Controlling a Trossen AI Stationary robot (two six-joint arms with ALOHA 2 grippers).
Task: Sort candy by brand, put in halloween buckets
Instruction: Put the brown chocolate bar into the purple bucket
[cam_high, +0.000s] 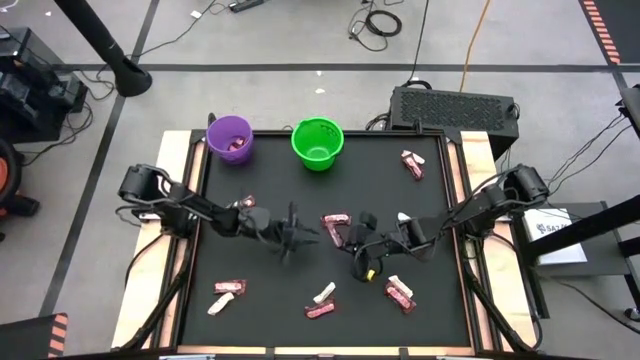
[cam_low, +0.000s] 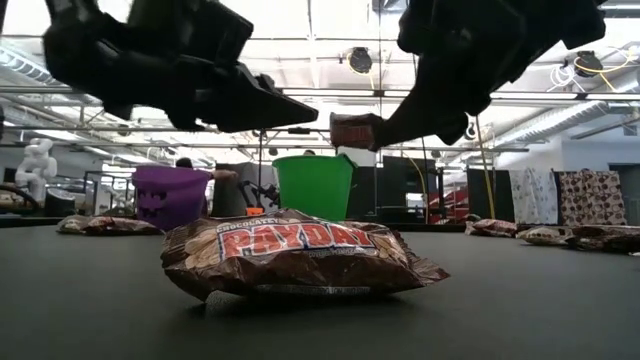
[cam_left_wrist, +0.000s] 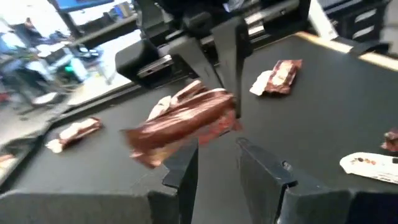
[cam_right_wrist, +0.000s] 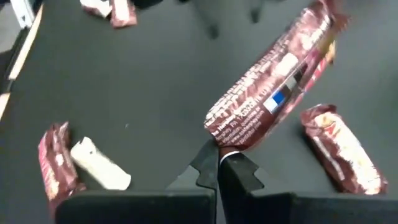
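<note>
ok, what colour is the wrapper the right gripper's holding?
Dark red-brown, with white print and a blue patch; the candy bar shows best in the right wrist view, pinched by the right gripper.

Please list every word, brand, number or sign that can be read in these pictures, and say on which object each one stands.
"PAYDAY", with small "CHOCOLATEY" above it: on the nearest candy bar lying on the table, low view.
Small white print and a blue patch on the bar held by the right pincer: too blurred to read.
White label beside the table, high view: too small to read.
Other wrappers: unreadable.

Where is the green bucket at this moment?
High view: the green bucket stands near the table's far edge, centre, beside the purple bucket on its left.
</note>
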